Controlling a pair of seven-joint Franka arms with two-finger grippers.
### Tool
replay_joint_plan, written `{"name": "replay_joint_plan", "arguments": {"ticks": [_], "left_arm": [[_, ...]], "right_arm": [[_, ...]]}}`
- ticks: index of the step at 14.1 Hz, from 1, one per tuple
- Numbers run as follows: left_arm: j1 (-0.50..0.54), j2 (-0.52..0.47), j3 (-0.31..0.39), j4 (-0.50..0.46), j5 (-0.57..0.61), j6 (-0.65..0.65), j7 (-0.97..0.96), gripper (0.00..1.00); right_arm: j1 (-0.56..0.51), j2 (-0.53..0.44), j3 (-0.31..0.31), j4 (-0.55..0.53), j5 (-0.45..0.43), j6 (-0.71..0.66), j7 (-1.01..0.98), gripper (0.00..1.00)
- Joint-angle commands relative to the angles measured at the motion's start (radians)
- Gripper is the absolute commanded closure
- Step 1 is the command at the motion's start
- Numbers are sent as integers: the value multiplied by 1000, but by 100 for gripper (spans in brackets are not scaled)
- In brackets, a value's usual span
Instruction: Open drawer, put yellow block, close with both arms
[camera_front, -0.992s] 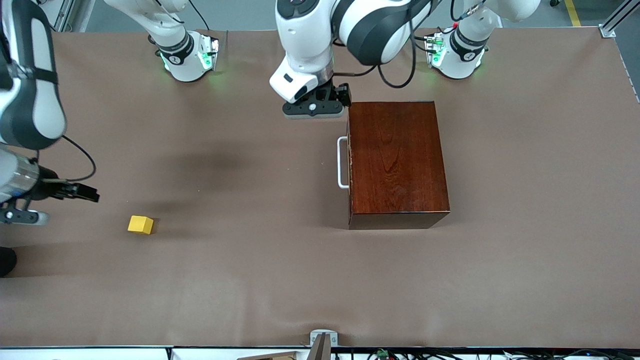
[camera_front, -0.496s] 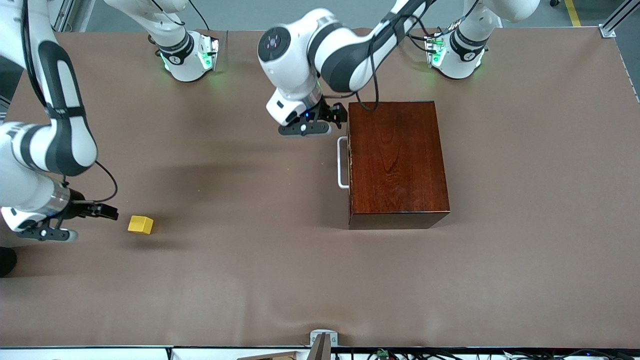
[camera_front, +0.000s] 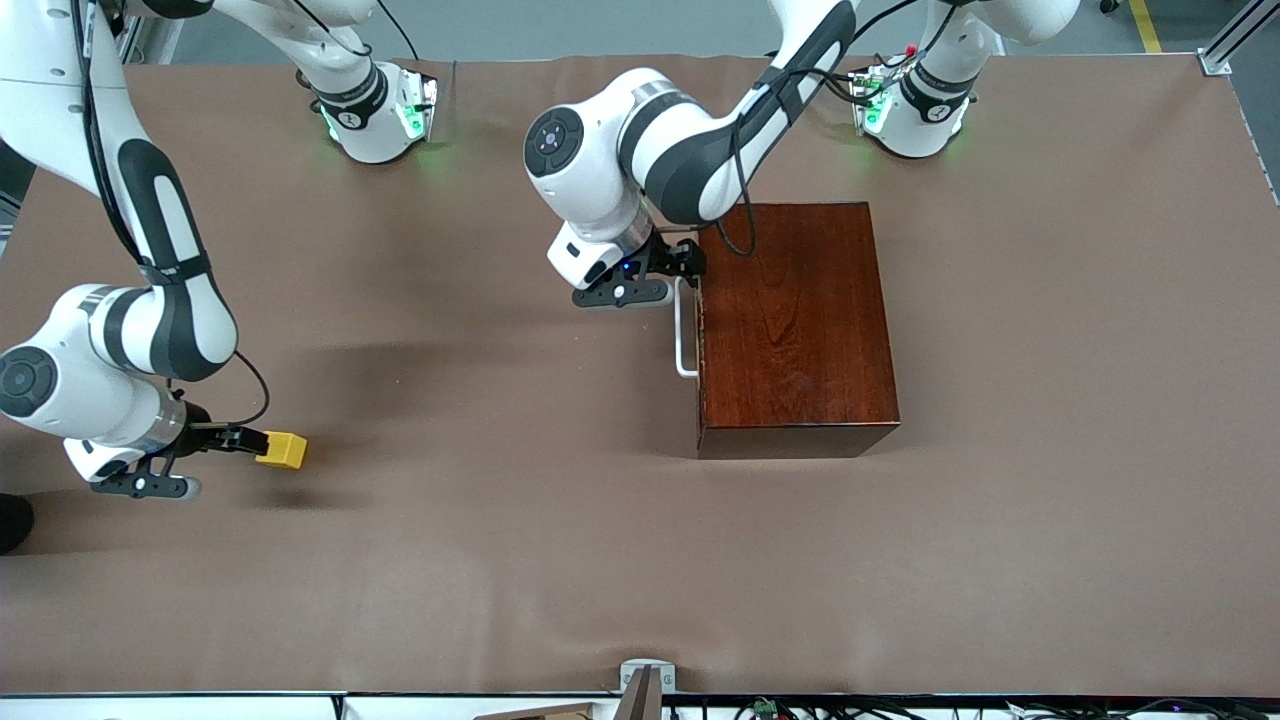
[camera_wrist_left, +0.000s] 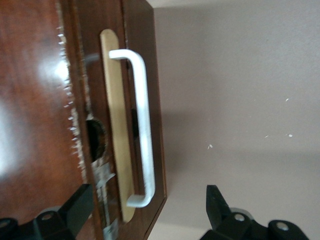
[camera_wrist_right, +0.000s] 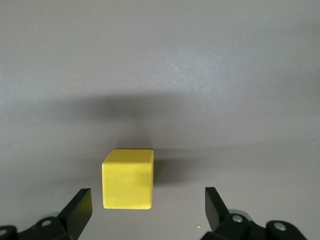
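Front view: the brown table fills the frame, with the 2 arms' green-lit bases along its top edge. At centre right sits the dark reddish-brown box, its long axis running up and down the frame. Its drawer is shut, and the front faces the right arm's end of the table. The white handle lies parallel to that long axis (a U-shaped bar).

The left gripper hangs at the handle's upper end. In the left wrist view its fingers stand wide apart, 1 on each side of the handle, holding nothing.

At lower left the right gripper is still well above the table, coming down over the yellow block. In the right wrist view it is spread fully, the cube ahead of the fingertips, untouched.
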Motion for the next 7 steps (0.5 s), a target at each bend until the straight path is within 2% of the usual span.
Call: {"name": "replay_joint_plan", "arguments": {"ticks": [1,7], "left_arm": [[-6,31,5,25,27,43,6,0],[-4,65,13,25,29,62,6,0]], "right_arm": [[9,18,8,5,11,11,-10,0],[13,65,6,6,9,50,-12,0]]}}
